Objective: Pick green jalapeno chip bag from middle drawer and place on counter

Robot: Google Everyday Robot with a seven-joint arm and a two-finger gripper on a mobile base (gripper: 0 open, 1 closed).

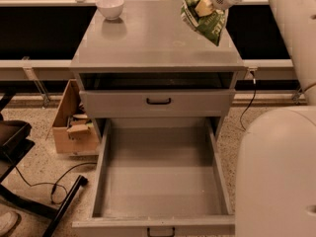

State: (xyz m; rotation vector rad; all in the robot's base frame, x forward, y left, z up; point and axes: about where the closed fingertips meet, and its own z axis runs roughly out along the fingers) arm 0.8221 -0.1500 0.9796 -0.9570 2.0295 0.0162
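The green jalapeno chip bag [203, 18] hangs tilted from my gripper [204, 6], which is opening on its upper part. The bag is held just above the right rear part of the counter [148, 41]. The middle drawer [160, 174] is pulled fully open below and its grey floor is bare. My white arm reaches in from the upper right and its large body fills the lower right of the view.
A white bowl [109, 7] stands at the counter's back left. A closed drawer front with a black handle [158, 101] sits above the open drawer. A cardboard box [74, 122] and black chair legs with a cable [34, 186] are on the floor at left.
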